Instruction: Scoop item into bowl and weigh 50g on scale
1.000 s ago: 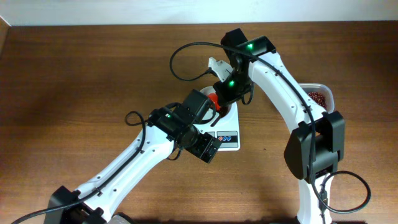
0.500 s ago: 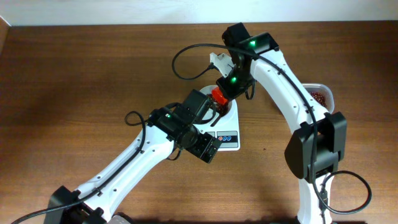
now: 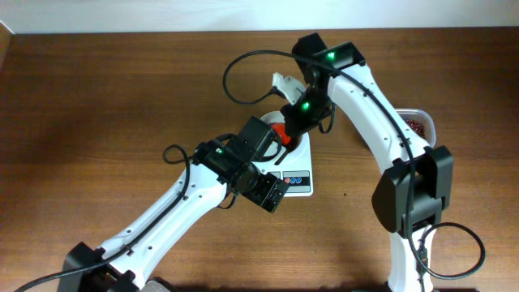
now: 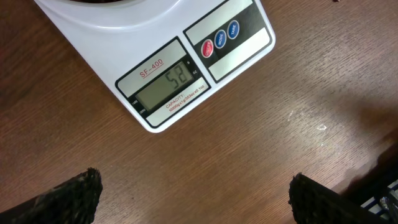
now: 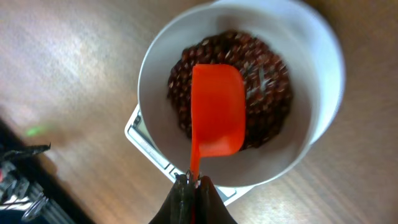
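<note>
The white scale (image 4: pixel 93 50) lies under my left wrist camera, and its display (image 4: pixel 165 87) reads 52. On it stands the white bowl (image 5: pixel 155 74), holding a heap of dark reddish-brown beans (image 5: pixel 270 81). My right gripper (image 5: pixel 194 180) is shut on the handle of an orange scoop (image 5: pixel 217 112), which hangs over the beans inside the bowl. From overhead the scoop (image 3: pixel 278 130) shows between both arms, above the scale (image 3: pixel 298 180). My left gripper (image 4: pixel 196 190) is open over bare table in front of the scale, holding nothing.
A clear plastic tub (image 3: pixel 425 119) with more beans (image 3: pixel 414 126) sits at the right edge of the table, behind my right arm. Both arms crowd over the scale. A black cable loops above the table behind the bowl.
The right gripper and the scoop shifted slightly up-right and came back over the bowl. The left arm has not moved.
</note>
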`<state>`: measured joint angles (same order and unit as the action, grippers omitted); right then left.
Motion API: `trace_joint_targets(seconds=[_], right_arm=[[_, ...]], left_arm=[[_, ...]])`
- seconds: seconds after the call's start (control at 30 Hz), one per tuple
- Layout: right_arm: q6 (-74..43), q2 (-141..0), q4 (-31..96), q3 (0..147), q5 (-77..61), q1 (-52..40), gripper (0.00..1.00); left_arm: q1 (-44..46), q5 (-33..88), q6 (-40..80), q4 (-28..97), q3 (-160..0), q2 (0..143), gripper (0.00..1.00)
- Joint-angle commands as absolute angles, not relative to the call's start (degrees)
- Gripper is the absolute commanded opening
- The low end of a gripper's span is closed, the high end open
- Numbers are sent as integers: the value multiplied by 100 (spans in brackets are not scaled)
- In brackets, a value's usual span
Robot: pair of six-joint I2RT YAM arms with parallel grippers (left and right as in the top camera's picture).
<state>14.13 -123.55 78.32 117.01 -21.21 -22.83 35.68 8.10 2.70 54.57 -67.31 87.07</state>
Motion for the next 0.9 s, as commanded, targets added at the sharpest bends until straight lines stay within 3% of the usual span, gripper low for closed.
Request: trace_joint_targets(seconds=[0.0, 0.3, 0.6, 0.87], right_arm=[[1479, -12348, 7789, 11863, -1387, -2248, 4], [1413, -12352, 7303, 11236, -1286, -2414, 4], [1415, -12352, 7887, 11233, -2847, -2366, 4], [1413, -12352, 7843, 11233, -4016, -1752, 4]], left_arm=[[3575, 768, 325, 5452, -6718, 8665, 99], [3575, 768, 325, 5452, -6718, 8665, 99], [3575, 768, 325, 5452, -6718, 8665, 99], [3575, 770, 322, 5452, -6718, 8665, 99]])
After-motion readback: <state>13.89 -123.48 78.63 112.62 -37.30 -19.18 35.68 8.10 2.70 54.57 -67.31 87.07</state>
